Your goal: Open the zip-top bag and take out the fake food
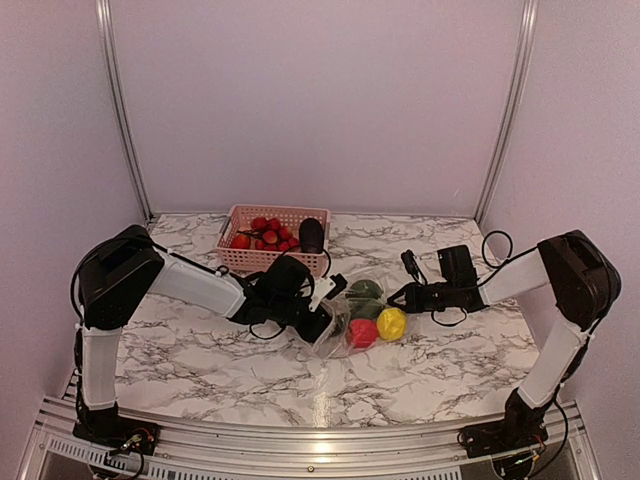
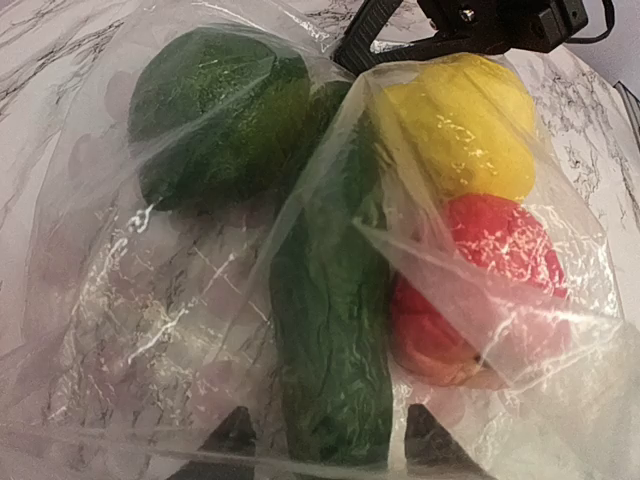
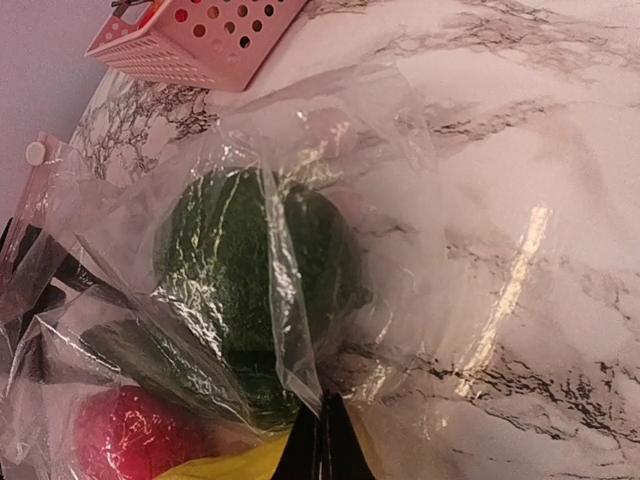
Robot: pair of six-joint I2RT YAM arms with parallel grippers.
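Straddling the green cucumber point(image 2: 335, 330) inside the zip-top bag point(image 2: 150, 300), our left claw point(image 2: 330, 445) stands spread; ahead of it our right claw point(image 3: 322, 440) pinches the bag's film, pressed together.

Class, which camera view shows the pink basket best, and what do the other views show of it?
The top external view: nearly all of the pink basket shows there, with red fruit inside. The right wrist view catches only a corner of its wall; the left wrist view shows none of it.
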